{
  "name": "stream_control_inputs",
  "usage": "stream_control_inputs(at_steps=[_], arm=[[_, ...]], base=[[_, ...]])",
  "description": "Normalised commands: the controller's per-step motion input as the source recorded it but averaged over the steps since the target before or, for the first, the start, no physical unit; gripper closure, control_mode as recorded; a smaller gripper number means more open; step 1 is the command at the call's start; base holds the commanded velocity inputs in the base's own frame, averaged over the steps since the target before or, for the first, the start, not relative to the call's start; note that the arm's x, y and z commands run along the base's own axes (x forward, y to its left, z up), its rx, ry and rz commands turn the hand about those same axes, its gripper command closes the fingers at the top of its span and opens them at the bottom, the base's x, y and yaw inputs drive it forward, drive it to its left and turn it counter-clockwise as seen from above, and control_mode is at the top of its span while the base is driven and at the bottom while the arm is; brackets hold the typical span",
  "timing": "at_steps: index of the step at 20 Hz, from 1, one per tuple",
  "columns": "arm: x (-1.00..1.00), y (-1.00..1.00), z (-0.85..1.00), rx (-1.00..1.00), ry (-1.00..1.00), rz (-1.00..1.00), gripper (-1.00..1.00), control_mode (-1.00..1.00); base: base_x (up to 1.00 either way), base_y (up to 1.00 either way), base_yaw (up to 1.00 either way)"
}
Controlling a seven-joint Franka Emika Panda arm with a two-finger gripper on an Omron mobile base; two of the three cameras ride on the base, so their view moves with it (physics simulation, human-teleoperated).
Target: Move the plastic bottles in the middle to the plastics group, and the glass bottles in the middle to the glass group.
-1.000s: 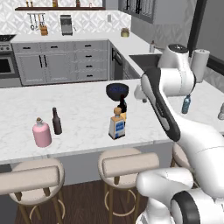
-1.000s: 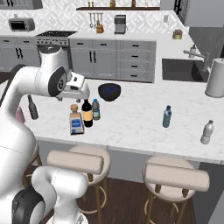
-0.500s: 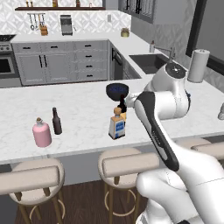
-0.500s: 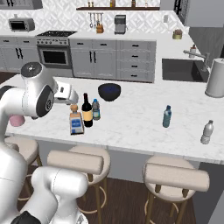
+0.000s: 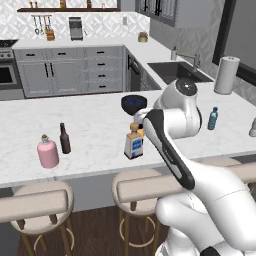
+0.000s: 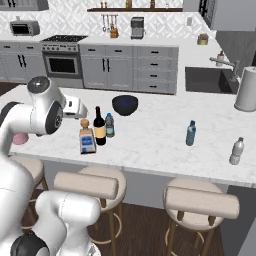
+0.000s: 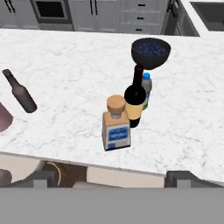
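— White marble island (image 5: 90,125), stools along its near edge: why the huddle at frame centre?

— The cork-stoppered bottle (image 7: 116,123), wine bottle (image 7: 134,98) and a small plastic bottle (image 7: 146,89) await sorting, touching or nearly so. The gripper (image 7: 111,178), jaws spread wide and empty, looks down from off the near edge.

— Room to move?

— Bare marble lies toward the pink bottle (image 5: 47,152) and brown bottle (image 5: 64,138), centre-left.

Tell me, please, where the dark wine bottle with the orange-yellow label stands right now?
In the right base view the wine bottle stands mid-counter, between the squarish blue-label bottle and a small plastic bottle, before the dark bowl.
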Motion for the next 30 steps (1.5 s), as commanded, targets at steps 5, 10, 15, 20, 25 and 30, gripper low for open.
stream_control_inputs(at_steps=[5, 10, 15, 20, 25, 30], arm=[[0.44, 0.0, -0.29, 0.0, 0.0, 0.02, -1.0, -1.0], [0.35, 0.0, -0.3, 0.0, 0.0, 0.0, -1.0, -1.0], [0.4, 0.0, -0.25, 0.0, 0.0, 0.0, -1.0, -1.0], [0.31, -0.02, -0.25, 0.02, 0.0, 0.0, -1.0, -1.0], [0.28, 0.0, -0.17, 0.0, 0.0, 0.0, -1.0, -1.0], [0.2, 0.0, -0.16, 0.0, 0.0, 0.0, -1.0, -1.0]], base=[[0.0, 0.0, 0.0], [0.0, 0.0, 0.0], [0.0, 0.0, 0.0], [0.0, 0.0, 0.0], [0.0, 0.0, 0.0], [0.0, 0.0, 0.0]])
